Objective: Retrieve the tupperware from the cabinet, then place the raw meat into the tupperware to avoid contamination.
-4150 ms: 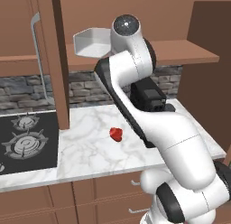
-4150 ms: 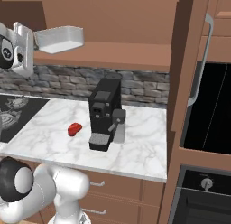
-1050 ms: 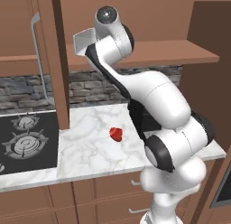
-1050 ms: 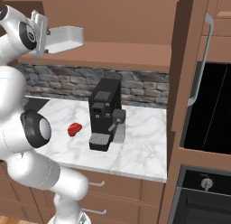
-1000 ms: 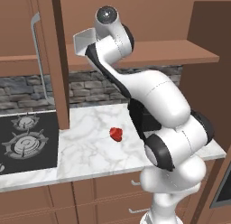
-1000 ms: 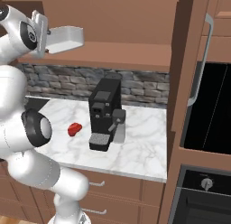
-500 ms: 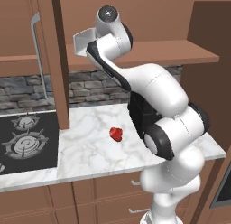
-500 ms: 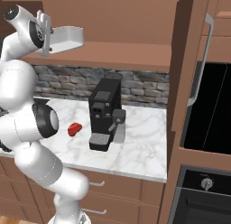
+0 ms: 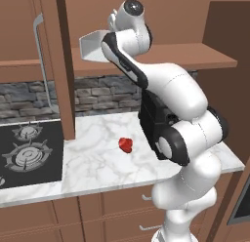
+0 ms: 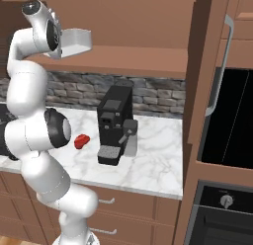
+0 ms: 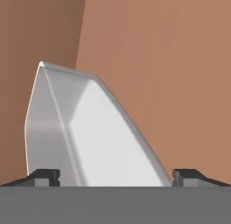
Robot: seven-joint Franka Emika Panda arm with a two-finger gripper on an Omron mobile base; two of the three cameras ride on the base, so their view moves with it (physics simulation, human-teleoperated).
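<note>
The white translucent tupperware [image 9: 90, 45] [image 10: 77, 40] sits on the wooden shelf [image 9: 195, 58] of the open cabinet, at its left end. My gripper [image 11: 115, 175] is raised to shelf height right at the tub's near end. Its jaws stand open, and the tub [image 11: 90, 133] fills the space ahead, spanning from one dark fingertip [image 11: 43, 175] to the other. I cannot tell whether the tips touch it. The raw meat [image 9: 126, 145] [image 10: 81, 140], a small dark-red lump, lies on the marble counter below.
A black coffee machine [image 10: 114, 123] stands on the counter right of the meat. The open cabinet door [image 9: 56, 65] with its silver handle hangs to the left. A stove [image 9: 24, 151] lies further left, and a tall oven unit [image 10: 232, 120] bounds the right.
The arm's elbow and lower links have swung round beneath the shelf, while the hand has stayed at the tub's end. The jaws stayed open; tub and meat have not moved.
</note>
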